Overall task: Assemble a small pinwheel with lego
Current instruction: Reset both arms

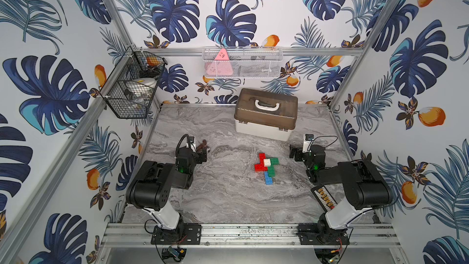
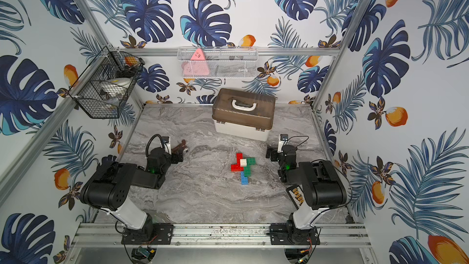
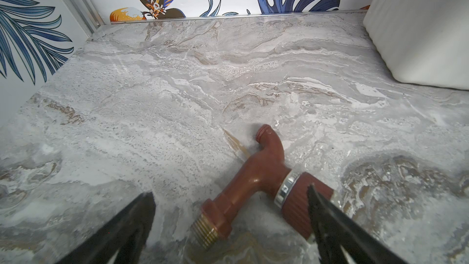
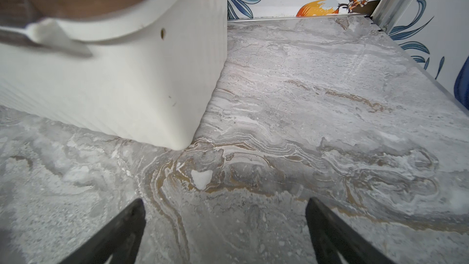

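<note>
On table (image 1: 228, 199), top views only: pinwheel (image 1: 267, 162)

Black arms (image 1: 152, 189) with white lower links (image 1: 166, 215), green lights (image 1: 181, 169) and black cables (image 1: 180, 140).

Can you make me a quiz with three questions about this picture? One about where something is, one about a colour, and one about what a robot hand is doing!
1. Where is the brick pinwheel?
A. in a wire basket
B. on the table
C. on a box lid

2. What colour is its middle brick?
A. white
B. yellow
C. black

3. How is the right gripper?
A. shut on a red brick
B. shut on a handle
C. open and empty

Answers: 1 B, it lies flat on the table; 2 A, the centre square is white; 3 C, its fingers stand wide apart over bare table.
</note>
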You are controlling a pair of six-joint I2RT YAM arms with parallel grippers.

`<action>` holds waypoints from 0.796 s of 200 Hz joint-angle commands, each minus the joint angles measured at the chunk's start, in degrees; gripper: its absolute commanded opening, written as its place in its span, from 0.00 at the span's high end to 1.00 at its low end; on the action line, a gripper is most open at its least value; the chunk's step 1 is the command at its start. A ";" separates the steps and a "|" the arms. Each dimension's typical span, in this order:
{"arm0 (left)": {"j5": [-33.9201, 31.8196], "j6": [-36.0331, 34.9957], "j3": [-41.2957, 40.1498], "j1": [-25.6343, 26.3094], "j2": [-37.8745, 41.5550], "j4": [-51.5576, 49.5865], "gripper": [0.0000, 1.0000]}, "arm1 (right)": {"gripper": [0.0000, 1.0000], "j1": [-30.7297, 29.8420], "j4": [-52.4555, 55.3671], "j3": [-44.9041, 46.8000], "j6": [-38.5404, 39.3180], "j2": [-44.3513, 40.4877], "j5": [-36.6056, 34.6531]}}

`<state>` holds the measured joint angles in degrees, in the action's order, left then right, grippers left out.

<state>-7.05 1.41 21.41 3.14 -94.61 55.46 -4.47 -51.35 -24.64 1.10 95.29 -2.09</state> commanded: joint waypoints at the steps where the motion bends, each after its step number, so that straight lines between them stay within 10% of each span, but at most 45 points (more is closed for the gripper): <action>1: 0.24 -0.88 0.02 -0.15 0.10 2.42 0.01 | 0.00 0.03 -0.44 -0.13 0.39 0.03 0.23; 63: 0.30 -0.88 -0.02 -0.15 0.12 2.47 0.01 | 0.00 0.06 8.96 4.29 -0.53 -19.21 0.33; 100: 0.29 -0.84 -0.02 -0.15 0.19 2.34 0.01 | 0.00 -0.10 -6.74 1.30 1.52 1.44 5.04; 159: 0.28 -0.88 0.01 -0.15 0.04 2.66 0.01 | 0.00 -1.29 0.32 -0.02 -0.02 -0.60 -4.35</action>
<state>-6.90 1.39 21.37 3.11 -94.61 55.68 -4.51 -50.11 -24.43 0.67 95.02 -3.73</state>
